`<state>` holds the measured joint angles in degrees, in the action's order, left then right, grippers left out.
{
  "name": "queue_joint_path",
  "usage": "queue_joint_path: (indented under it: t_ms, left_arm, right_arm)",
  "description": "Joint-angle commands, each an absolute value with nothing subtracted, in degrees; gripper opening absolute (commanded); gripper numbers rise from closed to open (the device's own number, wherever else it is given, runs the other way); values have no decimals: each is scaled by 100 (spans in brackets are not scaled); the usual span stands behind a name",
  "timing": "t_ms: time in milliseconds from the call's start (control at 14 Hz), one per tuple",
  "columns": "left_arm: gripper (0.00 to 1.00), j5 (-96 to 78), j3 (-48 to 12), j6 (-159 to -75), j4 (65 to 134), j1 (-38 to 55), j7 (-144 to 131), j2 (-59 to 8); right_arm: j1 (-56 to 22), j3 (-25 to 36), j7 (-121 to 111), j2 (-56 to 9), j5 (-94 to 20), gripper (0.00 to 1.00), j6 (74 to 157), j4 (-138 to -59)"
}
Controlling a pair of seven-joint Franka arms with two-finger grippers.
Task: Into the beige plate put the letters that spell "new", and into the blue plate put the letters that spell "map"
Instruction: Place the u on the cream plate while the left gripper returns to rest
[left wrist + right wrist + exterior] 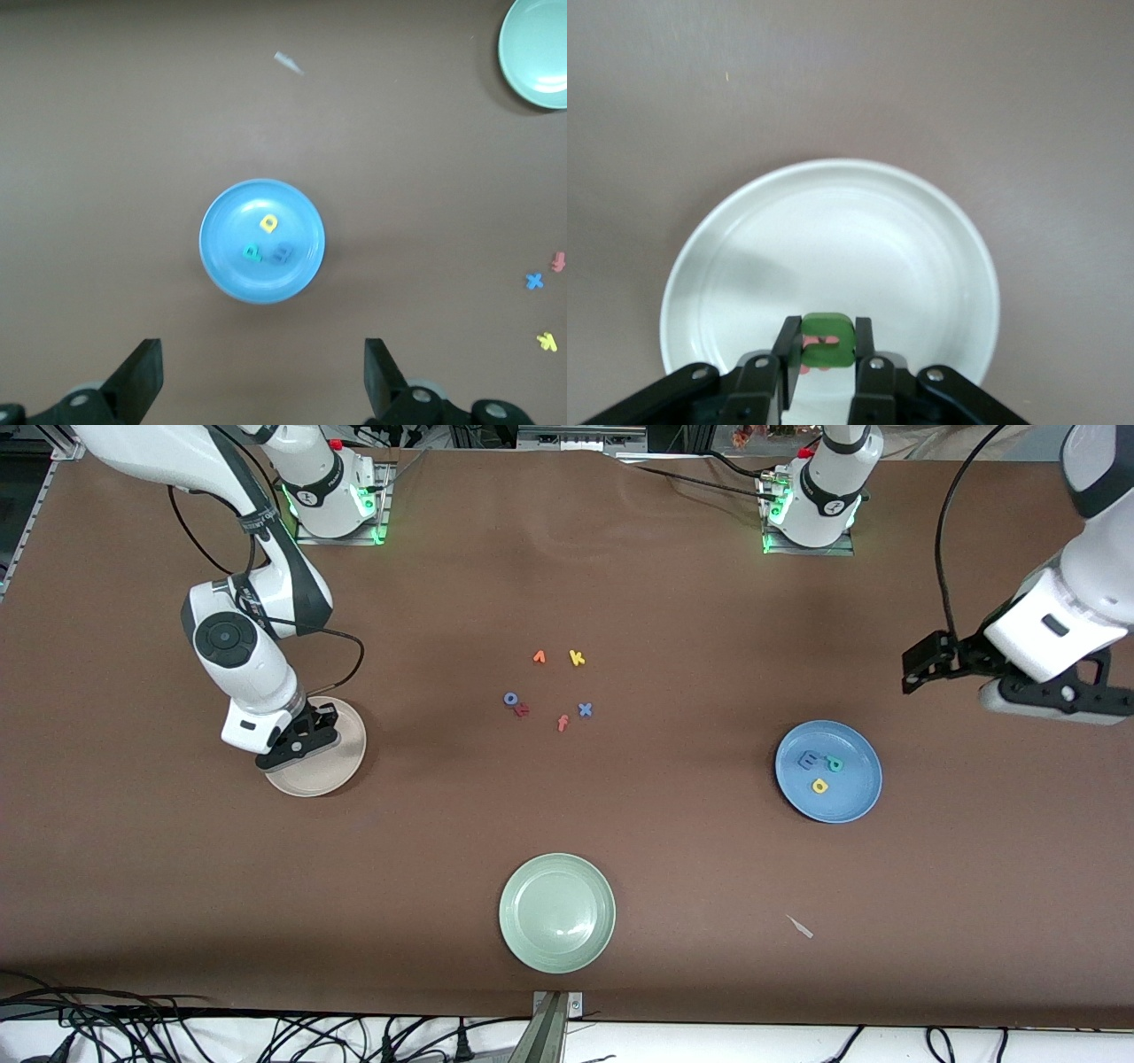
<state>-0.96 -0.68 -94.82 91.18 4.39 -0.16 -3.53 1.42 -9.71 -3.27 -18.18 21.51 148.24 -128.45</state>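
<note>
Plates first, as the front view lays them out: the beige plate (341, 766) sits at the right arm's end of the table with the right gripper (299, 746) directly over it, low above its surface. The blue plate (828, 771) lies toward the left arm's end and already carries the blue m (808, 759), the teal p (834, 763) and the yellow a (819, 786), so "map" looks finished. The left gripper (921, 664) is moving through the air, off above bare table just outside that plate. Mid-table, well apart from both sets of fingers, lie loose letters: an orange one (539, 657), the yellow k (577, 658), a blue ring-shaped letter (511, 699) touching a dark red letter (522, 709), the orange f (563, 723) and the blue x (585, 709). The pale green plate (556, 912) sits nearest the camera.

In the left wrist view, the left fingers (140, 376) stand spread wide and hold nothing; the blue plate with its three letters shows between them, farther out.

In the right wrist view, the right fingers (788, 343) are nearly closed, pinching the green n (827, 340) by its two sides, with a trace of pink showing at it that I cannot identify. The plate's bowl lies straight beneath the fingertips, so the letter is probably held there to fall inside the rim.
</note>
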Motion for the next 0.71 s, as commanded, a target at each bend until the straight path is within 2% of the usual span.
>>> queue_joint_path:
  t_ms: [0,71,142,285,641]
  left_arm:
    - [100,-246,79,-9571,9957,580,-106,289]
    - [100,-220,70,-9571,9958,563,-71,281]
    - [100,-150,-78,-9571,9941,493,-70,273]
    - [100,-149,-290,-9571,9923,334,-97,264]
    - [100,-158,-290,-9439,9756,325,-62,141]
  right_arm:
    - [132,-914,-431,-1617,2039,58,15144,-13201]
    - [132,-914,-422,-1582,2039,71,15126,-13192]
    - [132,-931,-387,-1565,2030,79,15082,-13158]
    - [123,-1045,-256,-1582,1899,82,14916,-12965]
    - [114,-1520,446,-1521,1714,83,13986,-12236]
